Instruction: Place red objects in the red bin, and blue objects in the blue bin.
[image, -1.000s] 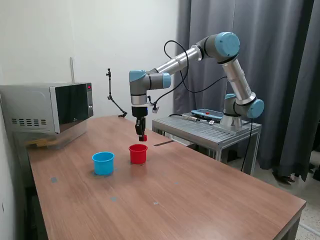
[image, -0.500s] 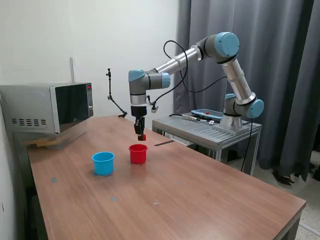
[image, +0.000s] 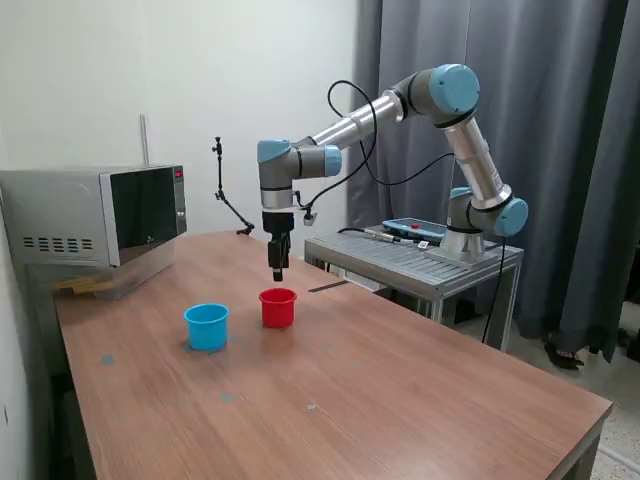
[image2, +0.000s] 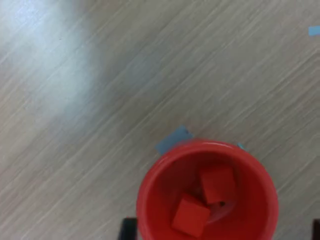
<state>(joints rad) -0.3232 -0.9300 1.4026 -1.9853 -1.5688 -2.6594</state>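
Plainly, both red cubes (image2: 217, 184) lay inside the red cup (image: 278, 307), one leaning against the other on its floor, as the wrist view showed. The gripper (image: 277, 272) hung just above that cup with nothing red visible between its tips; whether the fingers stood spread or pressed together could not be told at that size. The light blue cup (image: 206, 325) stood on the wooden table (image: 400, 400) just beside the red one, toward the exterior view's left, and what it held was hidden by its wall. No dark blue cubes showed in either view. By their look, the cubes would be light, rigid and smooth-faced, best pinched across two opposite flat sides, not the corners. The cups seemed thin plastic, light enough to slide or tip if nudged at the rim.
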